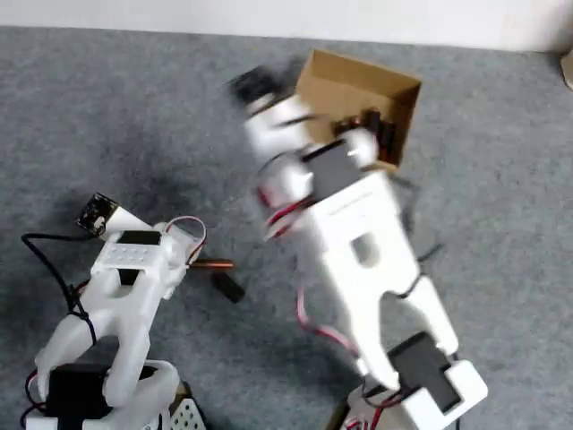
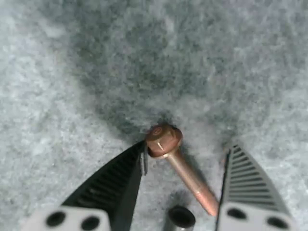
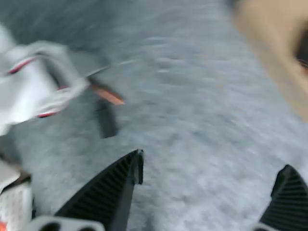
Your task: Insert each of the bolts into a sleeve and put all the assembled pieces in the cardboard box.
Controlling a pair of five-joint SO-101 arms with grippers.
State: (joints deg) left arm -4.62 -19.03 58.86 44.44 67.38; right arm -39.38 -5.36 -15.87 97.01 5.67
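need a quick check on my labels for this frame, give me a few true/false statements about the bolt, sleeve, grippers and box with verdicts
1. The left gripper is open, with the bolt lying between its fingers. True.
2. The bolt is inside the sleeve. False: it lies on the table beside the sleeve, not inserted.
3. The right gripper is shut on a sleeve. False: it is open with nothing between its fingers.
4. Dark pieces lie inside the cardboard box. True.
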